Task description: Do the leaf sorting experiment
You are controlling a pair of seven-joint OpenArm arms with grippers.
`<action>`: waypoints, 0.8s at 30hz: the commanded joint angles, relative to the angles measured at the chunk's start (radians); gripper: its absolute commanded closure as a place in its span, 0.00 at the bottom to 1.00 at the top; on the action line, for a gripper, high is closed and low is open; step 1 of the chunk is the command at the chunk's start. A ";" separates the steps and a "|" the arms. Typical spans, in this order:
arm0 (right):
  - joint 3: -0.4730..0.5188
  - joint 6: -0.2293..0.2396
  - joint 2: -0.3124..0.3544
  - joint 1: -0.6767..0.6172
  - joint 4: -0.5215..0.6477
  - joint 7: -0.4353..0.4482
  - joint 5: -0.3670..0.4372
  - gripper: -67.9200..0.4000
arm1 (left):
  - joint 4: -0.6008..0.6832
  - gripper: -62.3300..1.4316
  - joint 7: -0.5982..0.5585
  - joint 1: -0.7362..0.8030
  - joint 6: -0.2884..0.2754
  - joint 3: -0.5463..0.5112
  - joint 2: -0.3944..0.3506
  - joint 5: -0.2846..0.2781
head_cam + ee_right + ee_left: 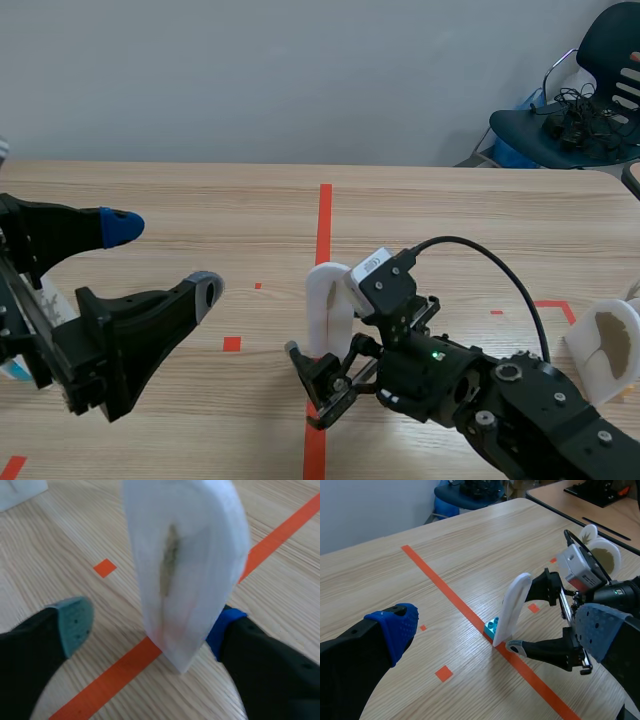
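cards x3: upright card (pixel 327 305) inside spread r gripper (pixel 150 627), other cards (pixel 608 350) apart; l gripper (pixel 163 258) spread.

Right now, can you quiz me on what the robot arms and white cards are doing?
1. True or false: the left gripper holds something.
2. The upright white leaf card stands on: A, the orange tape line; B, a chair; C, a box.
3. Fill in: the right gripper has its fingers ___ either side of that card.
Key: 1 false, it is open and empty. 2 A. 3 open.
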 commanded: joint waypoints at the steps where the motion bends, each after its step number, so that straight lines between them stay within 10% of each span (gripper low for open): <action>1: 0.008 -0.003 0.018 0.000 0.034 0.021 0.011 0.57 | 0.003 0.00 -0.014 -0.006 -0.004 -0.003 0.005 -0.014; 7: 0.008 -0.003 0.022 -0.002 0.039 0.023 0.011 0.89 | 0.003 0.00 -0.014 -0.006 -0.004 -0.003 0.005 -0.014; 24: 0.490 -0.005 0.105 -0.444 0.474 -0.035 0.167 0.90 | 0.003 0.00 -0.014 -0.006 -0.005 -0.003 0.005 -0.014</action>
